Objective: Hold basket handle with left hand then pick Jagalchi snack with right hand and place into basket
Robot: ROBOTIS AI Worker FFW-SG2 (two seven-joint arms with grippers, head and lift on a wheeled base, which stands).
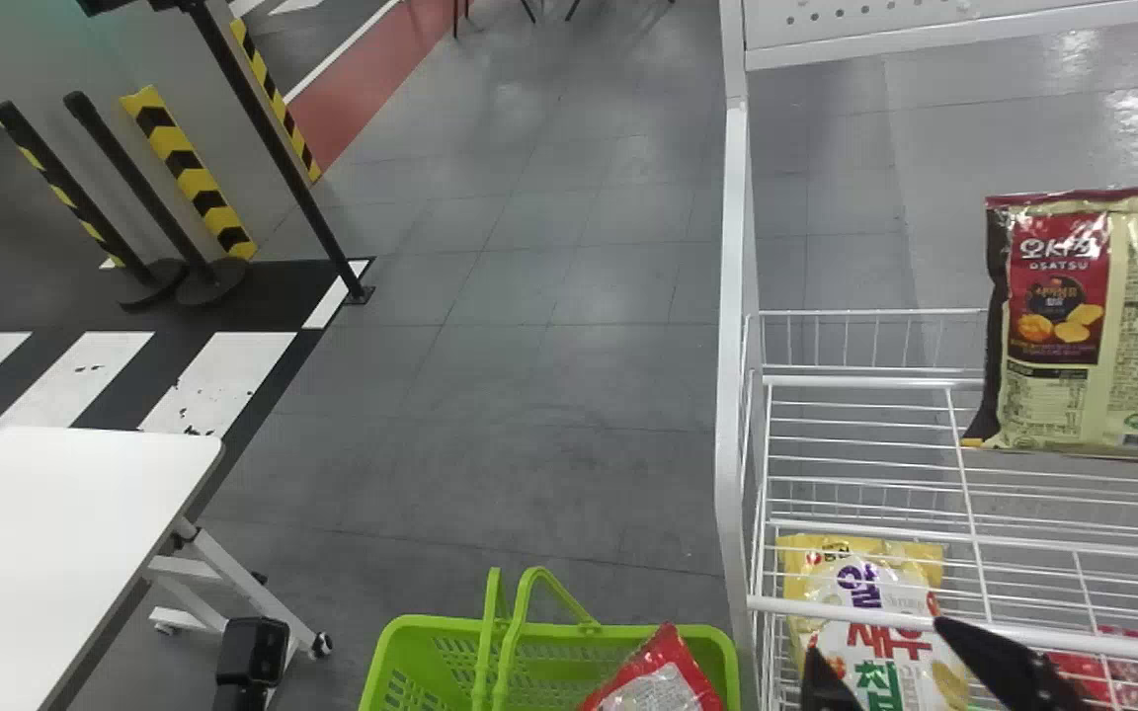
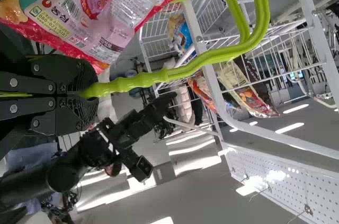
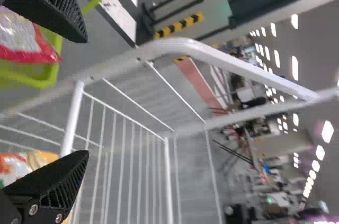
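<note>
At the left of the left wrist view, the left gripper [image 2: 95,94] is clamped on the green basket handle [image 2: 137,80]; a slack hold could let the basket [image 1: 431,622] tip. At the lower centre of the head view, the red-edged snack bag, probably the Jagalchi [image 1: 663,681], leans in it; a bump to its raised corner might topple it. Lower right, the right gripper's [image 1: 875,637] fingers stand apart by the wire rack [image 1: 826,607], which could snag them on a sideways sweep.

Right gripper [image 1: 875,638], jaws wide apart; red-edged bag [image 3: 24,41] in green basket [image 3: 45,78], white wire rack [image 3: 212,55] beside.
</note>
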